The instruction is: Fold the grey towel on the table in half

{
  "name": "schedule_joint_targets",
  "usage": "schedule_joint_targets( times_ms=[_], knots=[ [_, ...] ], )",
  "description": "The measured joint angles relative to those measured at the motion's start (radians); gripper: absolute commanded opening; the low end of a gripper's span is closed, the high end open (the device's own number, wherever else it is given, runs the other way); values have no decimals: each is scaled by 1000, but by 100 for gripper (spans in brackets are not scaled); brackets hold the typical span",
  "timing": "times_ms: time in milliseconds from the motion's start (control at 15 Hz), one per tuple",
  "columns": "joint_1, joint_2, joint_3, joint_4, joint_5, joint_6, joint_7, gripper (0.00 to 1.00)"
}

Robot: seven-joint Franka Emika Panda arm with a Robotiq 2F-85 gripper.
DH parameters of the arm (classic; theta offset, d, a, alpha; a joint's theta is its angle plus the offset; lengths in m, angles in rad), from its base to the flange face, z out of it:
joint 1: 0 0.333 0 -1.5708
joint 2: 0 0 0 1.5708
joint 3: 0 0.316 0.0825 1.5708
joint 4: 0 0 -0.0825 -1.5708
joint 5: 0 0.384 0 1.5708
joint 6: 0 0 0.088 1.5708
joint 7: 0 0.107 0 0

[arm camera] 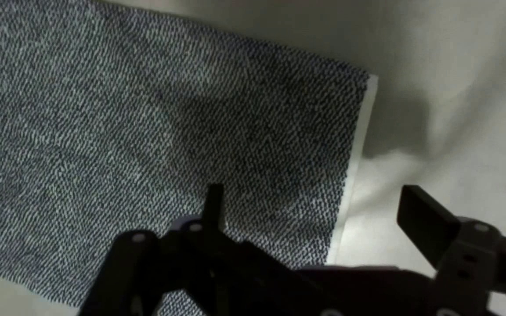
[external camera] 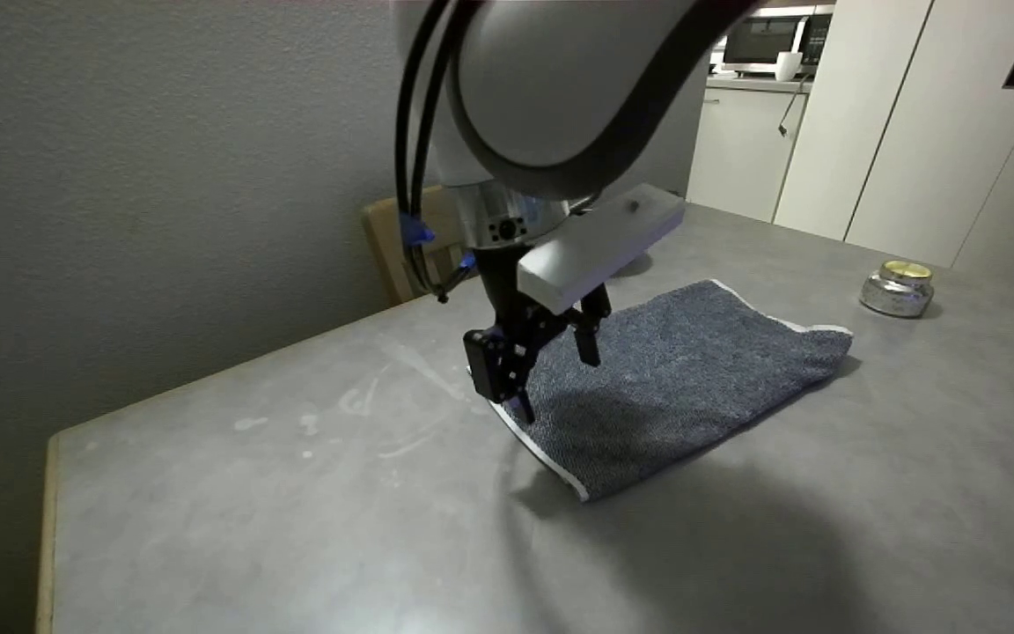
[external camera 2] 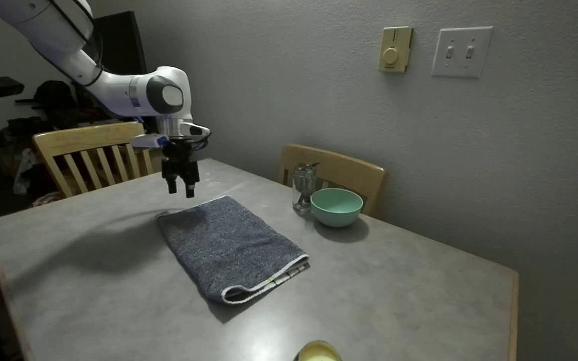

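Note:
The grey towel (external camera: pixel 692 370) lies on the table (external camera: pixel 208 493) in both exterior views (external camera 2: pixel 234 245). It is doubled over: at its near end in an exterior view the trimmed layers curve round a rounded fold, and a white-striped underside shows between them. My gripper (external camera: pixel 557 385) is open and empty, pointing down. In an exterior view the gripper (external camera 2: pixel 181 192) hovers above the towel's far end, apart from it. In the wrist view the gripper (arm camera: pixel 313 188) straddles the pale trim, with one finger over the towel (arm camera: pixel 147 109) and one over the tabletop (arm camera: pixel 477 131).
A green bowl (external camera 2: pixel 336 207) and a glass jar with utensils (external camera 2: pixel 304 188) stand beside the towel, near the wall. A candle jar (external camera: pixel 896 291) stands beyond the towel's other end. Wooden chairs (external camera 2: pixel 339 168) stand at the table's edges.

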Motion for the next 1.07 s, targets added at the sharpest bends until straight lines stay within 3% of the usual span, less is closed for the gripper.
schedule_joint_targets(
  times_ms=[533,800,1067],
  knots=[
    [98,53,-75,39,-211,48,62,100],
    [100,83,-95,63,-200,52,163,100],
    [80,98,-107,67,-111,47,316,100]
  ],
)
